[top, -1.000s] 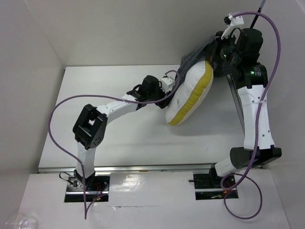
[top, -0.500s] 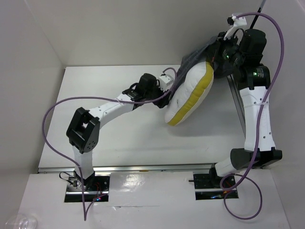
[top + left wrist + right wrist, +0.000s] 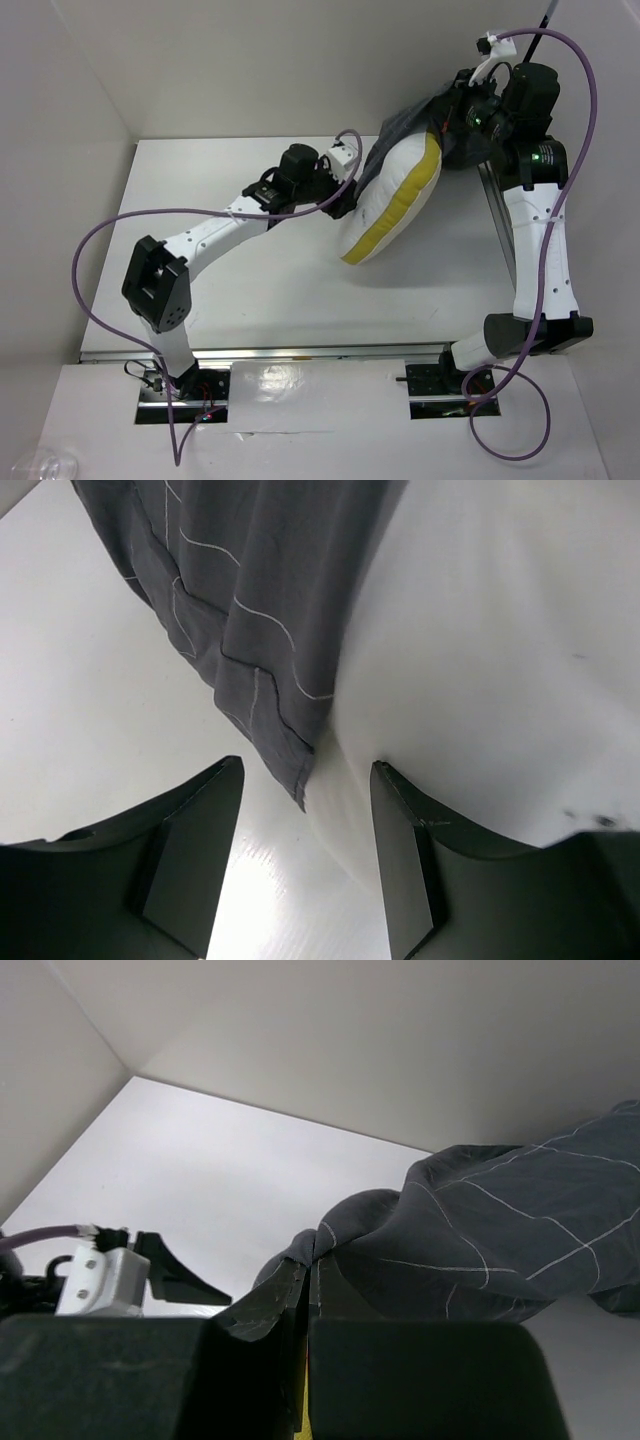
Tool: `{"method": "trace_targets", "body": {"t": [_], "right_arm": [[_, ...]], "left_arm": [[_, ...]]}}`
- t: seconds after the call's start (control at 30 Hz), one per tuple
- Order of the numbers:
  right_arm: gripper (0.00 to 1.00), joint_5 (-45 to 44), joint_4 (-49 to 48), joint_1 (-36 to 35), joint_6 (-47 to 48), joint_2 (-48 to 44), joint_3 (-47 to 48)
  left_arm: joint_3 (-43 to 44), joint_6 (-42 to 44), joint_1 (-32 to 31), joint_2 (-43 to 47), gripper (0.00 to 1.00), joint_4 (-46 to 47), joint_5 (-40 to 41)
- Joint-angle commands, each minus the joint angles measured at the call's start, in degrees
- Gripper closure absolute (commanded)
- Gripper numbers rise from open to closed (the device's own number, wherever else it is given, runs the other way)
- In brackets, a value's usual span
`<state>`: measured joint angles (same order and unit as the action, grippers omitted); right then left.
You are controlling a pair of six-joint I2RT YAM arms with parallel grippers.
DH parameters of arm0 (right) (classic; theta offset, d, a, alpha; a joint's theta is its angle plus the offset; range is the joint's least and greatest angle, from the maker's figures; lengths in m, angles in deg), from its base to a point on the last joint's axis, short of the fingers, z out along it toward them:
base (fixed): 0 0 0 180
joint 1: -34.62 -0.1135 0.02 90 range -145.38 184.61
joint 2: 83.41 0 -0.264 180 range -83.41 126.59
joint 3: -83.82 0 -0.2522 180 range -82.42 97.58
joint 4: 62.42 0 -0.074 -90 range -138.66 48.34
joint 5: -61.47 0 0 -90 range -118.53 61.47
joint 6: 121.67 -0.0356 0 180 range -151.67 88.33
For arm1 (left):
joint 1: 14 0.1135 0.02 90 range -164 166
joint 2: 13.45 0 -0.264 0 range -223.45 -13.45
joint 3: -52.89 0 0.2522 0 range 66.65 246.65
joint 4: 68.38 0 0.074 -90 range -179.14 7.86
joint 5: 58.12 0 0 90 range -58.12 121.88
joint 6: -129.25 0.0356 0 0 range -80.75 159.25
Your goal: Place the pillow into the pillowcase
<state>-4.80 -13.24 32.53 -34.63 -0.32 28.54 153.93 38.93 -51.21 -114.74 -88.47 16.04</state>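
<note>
Two hands are shown: the right hand [image 3: 308, 1275] is clamped on the pillowcase [image 3: 480, 1230], and the left hand [image 3: 307, 780] is held open beside the pillow [image 3: 500, 660].

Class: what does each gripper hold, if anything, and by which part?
The right gripper pinches a bunched fold of the pillowcase; the left gripper is open, gripping nothing.

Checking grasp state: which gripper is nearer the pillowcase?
Right. The right gripper is shut on a fold of the pillowcase. The left gripper is open, with the pillowcase's hanging hem just ahead between its jaws, not gripped, and the pillow beside it.
</note>
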Motion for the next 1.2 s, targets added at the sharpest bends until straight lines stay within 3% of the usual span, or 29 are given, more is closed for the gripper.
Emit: {"method": "trace_targets", "body": {"t": [0.0, 0.3, 0.37, 0.4, 0.43, 0.5, 0.57, 0.87, 1.03, 1.17], "right_arm": [[1.0, 2.47, -7.56, 0.15, -1.87, -3.46, 1.28], [1.0, 3.87, -5.98, 0.15, -1.87, -3.46, 2.42], [1.0, 4.4, -5.98, 0.15, -1.87, -3.46, 2.42], [1.0, 4.4, -5.98, 0.15, -1.87, -3.46, 2.42], [1.0, 4.4, -5.98, 0.15, -1.87, -3.46, 1.81], [1.0, 4.4, -5.98, 0.15, -1.87, -3.98, 1.81], [1.0, 4.4, -5.98, 0.15, -1.87, -3.99, 1.1], [1.0, 4.83, -7.9, 4.8, -0.82, -4.51, -4.07], [1.0, 11.86, -11.77, 6.83, -0.82, -7.5, -13.81], [1.0, 14.68, -13.53, 6.83, 1.29, -8.03, -17.7]], "left_arm": [[1.57, -0.47, -0.23, -2.94, 0.33, 5.09, -0.43], [6.49, -0.47, -0.23, -11.64, 0.33, 9.92, 3.52], [6.49, -0.47, -0.23, -12.35, 0.38, 11.33, 4.05], [6.49, -0.47, -0.23, -12.35, 0.42, 11.95, 4.06], [6.49, -0.47, -0.23, -12.35, 0.62, 12.91, 4.06], [5.97, -0.47, -0.23, -12.35, 0.88, 12.92, 4.06], [5.97, -0.47, -0.23, -12.35, 1.0, 11.96, 4.06], [5.88, -2.67, 6.44, -3.57, 1.0, -0.69, 0.9], [15.07, -4.08, 13.2, 3.03, 1.0, -9.57, 2.29], [24.93, -2.23, 14.45, 4.18, 1.0, -16.77, 6.95]]}}
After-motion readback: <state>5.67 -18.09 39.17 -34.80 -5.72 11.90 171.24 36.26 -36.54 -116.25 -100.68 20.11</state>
